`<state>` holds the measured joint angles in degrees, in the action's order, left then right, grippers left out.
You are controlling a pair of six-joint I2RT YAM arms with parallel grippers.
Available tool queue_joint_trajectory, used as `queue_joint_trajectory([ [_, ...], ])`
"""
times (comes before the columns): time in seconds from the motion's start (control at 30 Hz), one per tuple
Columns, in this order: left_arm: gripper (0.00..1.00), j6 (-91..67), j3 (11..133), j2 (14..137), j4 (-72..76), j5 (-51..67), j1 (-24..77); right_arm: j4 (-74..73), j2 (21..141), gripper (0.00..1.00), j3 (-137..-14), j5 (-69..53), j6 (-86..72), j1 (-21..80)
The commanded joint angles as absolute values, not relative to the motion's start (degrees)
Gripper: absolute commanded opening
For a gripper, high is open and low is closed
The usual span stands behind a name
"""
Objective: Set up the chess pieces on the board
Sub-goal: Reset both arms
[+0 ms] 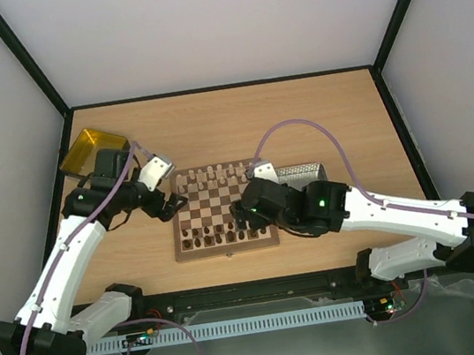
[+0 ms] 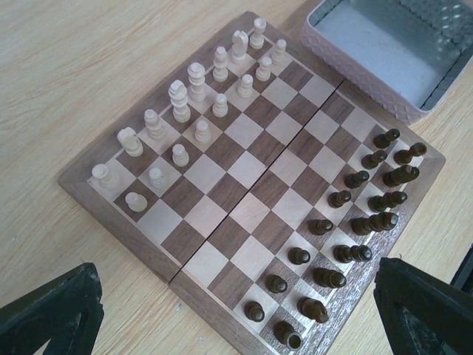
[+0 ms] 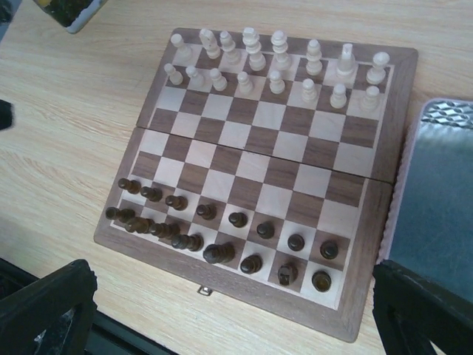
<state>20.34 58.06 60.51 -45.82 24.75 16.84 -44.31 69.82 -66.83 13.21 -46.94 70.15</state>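
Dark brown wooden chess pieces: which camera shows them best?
Right wrist: the dark brown wooden chess pieces sit close, both rows clear. Left wrist shows them obliquely; top external, tiny, some behind the right arm.

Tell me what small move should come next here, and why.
Likely a retreat: back the left gripper and right gripper, both open and empty, off the board, since cream pieces fill its two far rows, dark pieces its two near rows, and the grey tray looks empty; no piece seems left to place.
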Motion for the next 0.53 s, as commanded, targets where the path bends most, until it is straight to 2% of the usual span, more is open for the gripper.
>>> queue_joint_trajectory([
  [0.0,1.00,22.26,57.85,58.58,-47.67,30.60,14.09,-46.33,64.98,0.98,-63.35,13.73,-50.06,70.40],
  [0.5,1.00,24.70,58.48,59.29,-49.68,31.34,12.46,-48.55,62.27,0.98,-60.71,17.07,-48.53,70.40],
])
